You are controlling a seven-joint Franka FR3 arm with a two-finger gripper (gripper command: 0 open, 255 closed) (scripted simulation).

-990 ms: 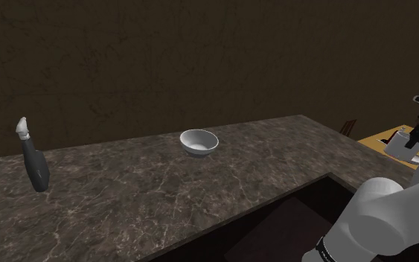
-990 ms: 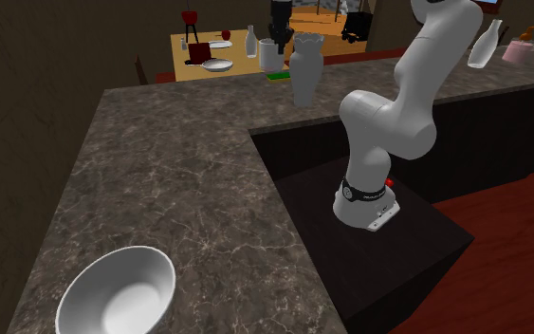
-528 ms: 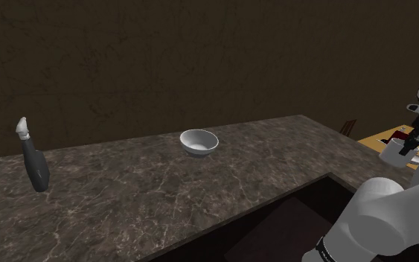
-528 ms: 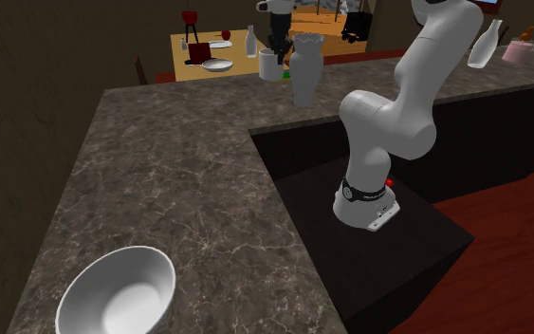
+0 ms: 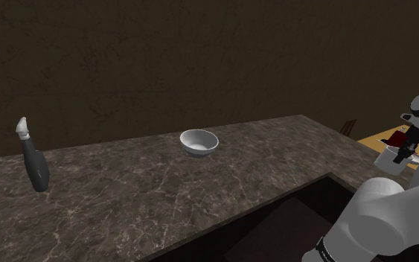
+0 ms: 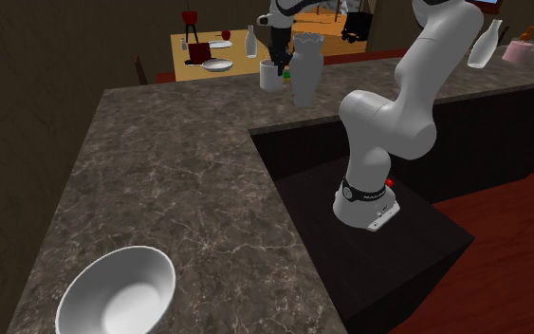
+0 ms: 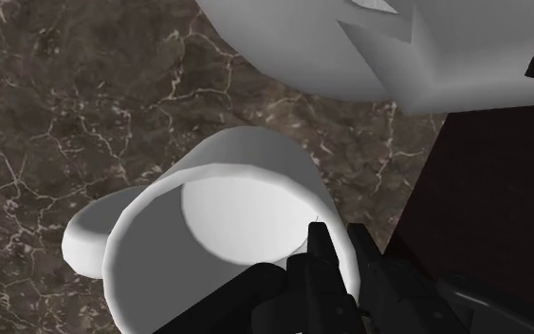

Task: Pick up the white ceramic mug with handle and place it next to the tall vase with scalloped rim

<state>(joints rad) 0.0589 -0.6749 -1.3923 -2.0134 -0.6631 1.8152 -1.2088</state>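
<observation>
The white mug point(image 7: 227, 218), handle out to one side, is clasped at its rim by my gripper point(image 7: 339, 261), one finger inside the cup and one outside. Marbled counter lies right under it. In the second exterior view the mug point(image 6: 270, 75) hangs low over the counter's far edge, just left of the tall white vase with the scalloped rim point(image 6: 305, 68), with the gripper point(image 6: 280, 61) above it. The vase's body point(image 7: 378, 47) looms close beyond the mug. The shoulder view has the mug point(image 5: 387, 157) and gripper point(image 5: 401, 153) at its right edge. Whether the mug touches the counter I cannot tell.
A white bowl point(image 5: 199, 141) sits mid-counter, also near the second exterior view's bottom point(image 6: 118, 296). A dark bottle point(image 5: 33, 165) stands at the shoulder view's left. Behind the counter is a table point(image 6: 181, 45) with dishes. My stand point(image 6: 416, 237) sits in the counter's recess.
The gripper has carried the mug down and toward the counter, from above the back table to a spot close beside the vase. Its hold on the mug is unchanged.
</observation>
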